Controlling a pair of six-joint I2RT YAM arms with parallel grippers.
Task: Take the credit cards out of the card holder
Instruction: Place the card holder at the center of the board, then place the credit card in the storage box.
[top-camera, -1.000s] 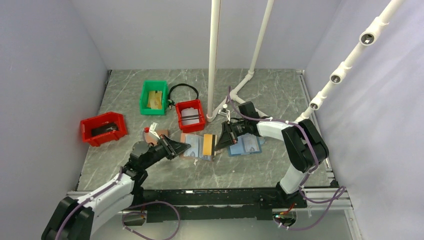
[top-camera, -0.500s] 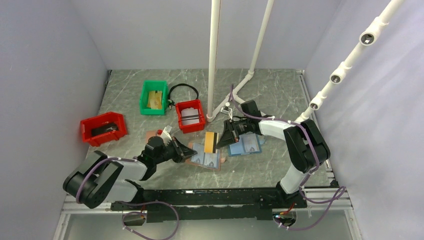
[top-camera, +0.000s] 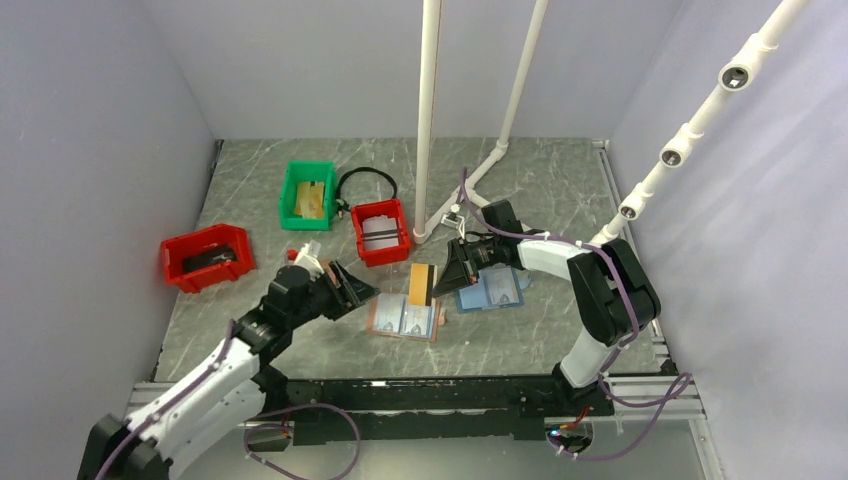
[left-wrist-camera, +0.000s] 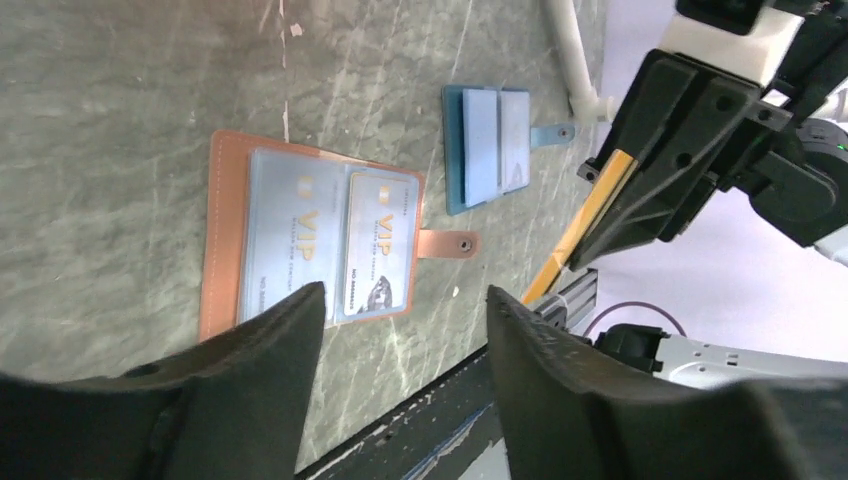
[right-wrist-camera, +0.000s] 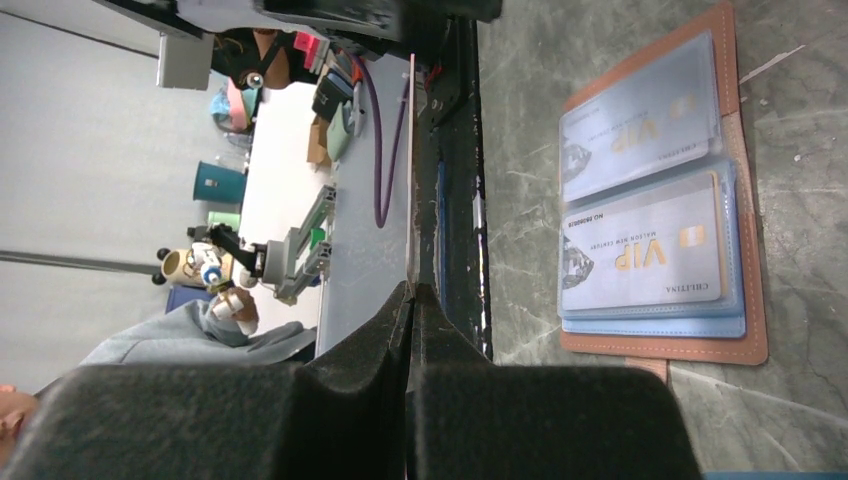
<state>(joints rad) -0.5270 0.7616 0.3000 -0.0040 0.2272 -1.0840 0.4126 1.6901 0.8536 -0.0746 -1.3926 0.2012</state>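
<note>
Lying flat, seemingly leather card holder (left-wrist-camera: 225, 250).

centre frame, the card holder (left-wrist-camera: 225, 240) shows tan-brown leather edging around a light blue lining. its credit cards (left-wrist-camera: 378, 252) are pale grey-white with gold "vip" lettering. just above, the card (top-camera: 420, 284) is orange-yellow with a dark stripe. at right, the second holder (top-camera: 492, 291) is all blue. the table (top-camera: 560, 190) is grey-green marble, veined white.
</note>
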